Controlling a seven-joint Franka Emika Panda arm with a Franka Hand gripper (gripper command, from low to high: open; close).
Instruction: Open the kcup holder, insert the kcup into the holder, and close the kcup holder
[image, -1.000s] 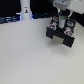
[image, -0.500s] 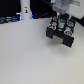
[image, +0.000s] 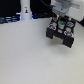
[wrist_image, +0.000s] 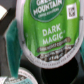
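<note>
The black kcup holder (image: 62, 35) stands at the exterior view's upper right, with round pod slots showing on its upper side. My white gripper (image: 61, 21) hangs directly over it, fingertips just above the slots. In the wrist view the kcup (wrist_image: 48, 31) fills most of the frame, its green "Dark Magic" lid facing the camera. A teal finger pad (wrist_image: 11, 41) presses against the lid's rim, so the gripper is shut on the kcup. The other finger shows at the right edge, beside the cup. Part of a round slot (wrist_image: 22, 76) shows below the cup.
A tall white bottle-like post (image: 26, 8) stands at the back, towards the exterior view's left, in front of dark equipment. The white table top (image: 30, 57) stretches across the front and left.
The gripper with the kcup has stayed over the holder, sinking slightly towards the slots. Nothing else has moved.
</note>
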